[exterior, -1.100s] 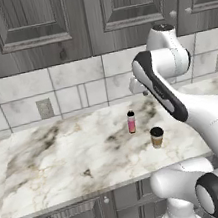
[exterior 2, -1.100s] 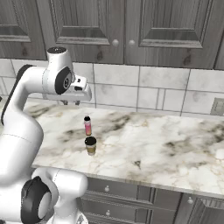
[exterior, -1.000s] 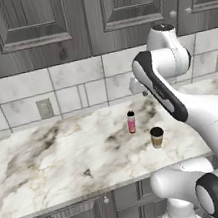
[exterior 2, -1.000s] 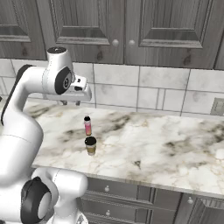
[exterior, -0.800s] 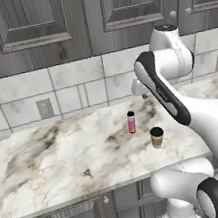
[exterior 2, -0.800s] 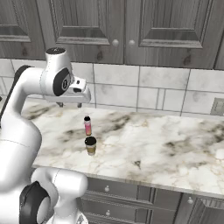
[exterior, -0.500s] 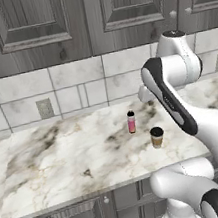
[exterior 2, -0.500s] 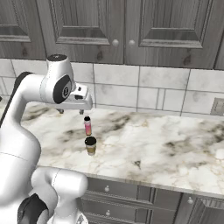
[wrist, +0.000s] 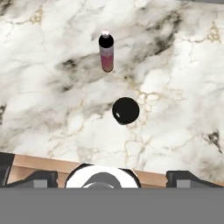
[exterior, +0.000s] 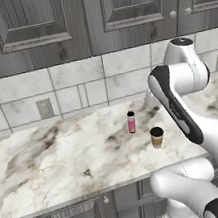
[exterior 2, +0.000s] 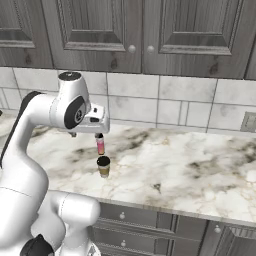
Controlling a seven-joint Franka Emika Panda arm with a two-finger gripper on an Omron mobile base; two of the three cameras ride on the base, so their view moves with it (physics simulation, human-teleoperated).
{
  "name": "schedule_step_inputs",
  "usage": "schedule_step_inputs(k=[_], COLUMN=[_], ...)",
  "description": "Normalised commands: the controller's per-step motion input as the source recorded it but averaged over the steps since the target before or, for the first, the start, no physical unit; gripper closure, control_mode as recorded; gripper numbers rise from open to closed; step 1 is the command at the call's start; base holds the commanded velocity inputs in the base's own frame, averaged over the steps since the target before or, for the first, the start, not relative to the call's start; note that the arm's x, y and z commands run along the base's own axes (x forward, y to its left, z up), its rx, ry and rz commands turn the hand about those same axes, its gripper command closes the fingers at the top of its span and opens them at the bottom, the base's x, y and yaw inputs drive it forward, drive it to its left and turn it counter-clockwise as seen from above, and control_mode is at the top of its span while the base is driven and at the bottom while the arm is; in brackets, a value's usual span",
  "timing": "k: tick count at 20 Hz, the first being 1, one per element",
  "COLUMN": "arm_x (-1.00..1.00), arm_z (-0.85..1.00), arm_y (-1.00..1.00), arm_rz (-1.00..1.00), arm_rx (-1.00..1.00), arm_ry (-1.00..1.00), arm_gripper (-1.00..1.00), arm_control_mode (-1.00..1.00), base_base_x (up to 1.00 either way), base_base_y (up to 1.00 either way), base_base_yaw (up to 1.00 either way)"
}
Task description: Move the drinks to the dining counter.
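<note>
Two drinks stand close together on a marble wall counter [exterior: 48,157]. The slim pink bottle [exterior: 131,122] [exterior 2: 100,145] [wrist: 106,54] has a dark cap and is upright. The tan paper coffee cup [exterior: 157,137] [exterior 2: 103,166] stands nearer the counter's front edge, and from above its black lid [wrist: 125,110] shows as a disc. My gripper [exterior 2: 87,134] [wrist: 111,175] hangs above and just in front of them, pointing down, open and holding nothing. The dining counter is out of view.
A tiled backsplash [exterior: 78,93] with an outlet [exterior: 45,108] rises behind the counter, under dark grey wall cabinets [exterior 2: 150,25]. Base cabinets with drawers [exterior 2: 150,220] sit below. The counter's front edge [wrist: 43,164] runs just under my hand.
My hand has come down and swung closer over the bottle and cup, and the arm's upper joint has shifted sideways. The jaws now stand wide apart. Both drinks stayed put.
</note>
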Motion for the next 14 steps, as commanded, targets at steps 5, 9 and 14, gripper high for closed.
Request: schedule_step_inputs(k=[5, 9, 14], arm_x=[0.01, 0.05, 0.14], arm_z=[-0.45, -0.38, -0.2], arm_y=[0.0, 0.0, -0.09], arm_rz=[0.0, 0.0, -0.03], arm_rx=[0.0, 0.0, 0.0], arm_ry=[0.0, 0.0, 0.0], arm_gripper=[-1.0, -1.0, -1.0], arm_control_mode=[-1.0, -1.0, -1.0], base_base_x=[0.0, 0.0, 0.0], base_base_y=[0.0, 0.0, 0.0], base_base_yaw=[0.0, 0.0, 0.0])
